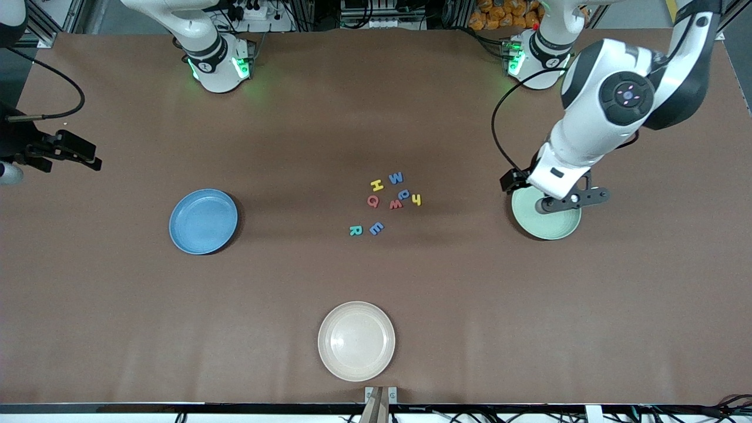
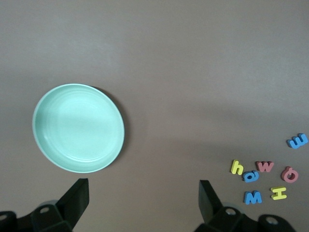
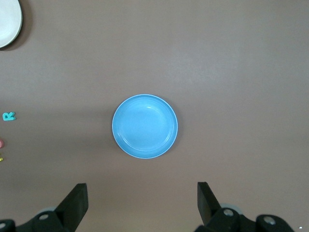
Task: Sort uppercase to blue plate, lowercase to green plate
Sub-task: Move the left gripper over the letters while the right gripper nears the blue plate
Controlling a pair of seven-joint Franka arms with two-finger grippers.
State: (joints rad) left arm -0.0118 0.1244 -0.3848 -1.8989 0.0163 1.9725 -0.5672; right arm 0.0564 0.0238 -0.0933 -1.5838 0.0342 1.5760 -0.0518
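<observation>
The foam letters lie mid-table in one cluster: uppercase yellow H (image 1: 376, 185), red Q (image 1: 372, 201), green R (image 1: 355, 230), blue E and blue M; lowercase rounded blue letter (image 1: 403, 194), yellow h (image 1: 416, 200) and red w (image 1: 395, 204). The blue plate (image 1: 203, 221) is empty toward the right arm's end, and the green plate (image 1: 552, 229) is empty toward the left arm's end. My left gripper (image 2: 143, 198) is open and empty, high over the green plate (image 2: 78, 128). My right gripper (image 3: 142, 198) is open and empty, high above the table beside the blue plate (image 3: 145, 126).
A cream plate (image 1: 356, 341) sits empty near the table's front edge, nearer to the front camera than the letters. The brown table (image 1: 376, 282) is bare between the plates and the cluster.
</observation>
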